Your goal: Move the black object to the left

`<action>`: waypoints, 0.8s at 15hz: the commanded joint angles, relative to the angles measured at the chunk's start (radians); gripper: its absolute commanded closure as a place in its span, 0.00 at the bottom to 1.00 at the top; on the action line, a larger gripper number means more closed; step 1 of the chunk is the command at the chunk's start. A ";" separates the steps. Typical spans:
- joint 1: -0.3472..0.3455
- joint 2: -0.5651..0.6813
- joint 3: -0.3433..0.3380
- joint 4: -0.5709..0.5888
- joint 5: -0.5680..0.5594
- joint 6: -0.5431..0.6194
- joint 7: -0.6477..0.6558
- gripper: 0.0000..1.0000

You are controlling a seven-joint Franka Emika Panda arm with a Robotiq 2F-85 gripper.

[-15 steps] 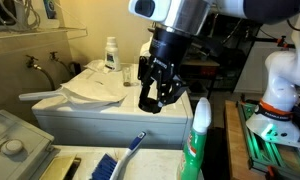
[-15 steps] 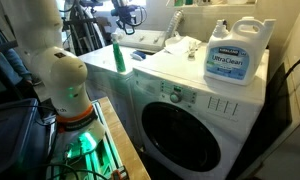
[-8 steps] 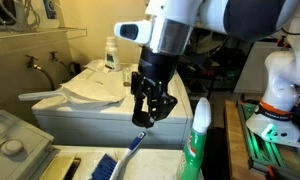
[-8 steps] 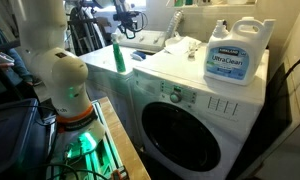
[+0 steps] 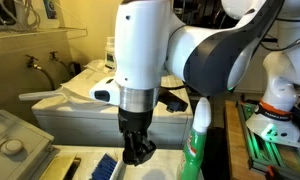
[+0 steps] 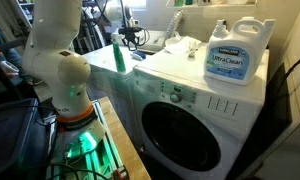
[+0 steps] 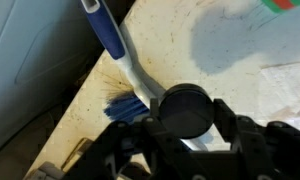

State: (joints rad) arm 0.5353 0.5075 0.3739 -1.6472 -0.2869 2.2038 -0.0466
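Observation:
In the wrist view my gripper (image 7: 187,118) is shut on the black object (image 7: 184,105), a small round black disc held between the two fingers. It hangs just above a blue and white brush (image 7: 118,50) lying on a stained beige counter (image 7: 170,40). In an exterior view the gripper (image 5: 138,150) is low over the brush (image 5: 106,165) at the near counter. The disc itself cannot be made out there. In the other view the gripper (image 6: 131,38) is small and far away.
A green spray bottle (image 5: 197,140) stands close beside the gripper. White cloth (image 5: 95,88) lies over the washing machine behind. A white detergent jug (image 6: 235,55) sits on the washing machine (image 6: 190,110). A grey lidded box (image 5: 15,145) is at the near corner.
The arm has swung down and toward the near counter, carrying the black disc from higher up to just over the brush.

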 commanded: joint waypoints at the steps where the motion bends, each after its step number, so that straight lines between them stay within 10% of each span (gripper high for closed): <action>1: 0.040 0.077 -0.038 0.083 0.003 -0.070 0.002 0.70; 5: 0.038 0.099 -0.020 0.121 0.060 -0.129 -0.040 0.66; 6: 0.032 0.098 -0.010 0.127 0.084 -0.139 -0.055 0.20; 12: 0.021 0.042 0.012 0.141 0.165 -0.115 -0.088 0.00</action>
State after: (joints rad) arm 0.5651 0.5878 0.3770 -1.4987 -0.1685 2.0898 -0.1073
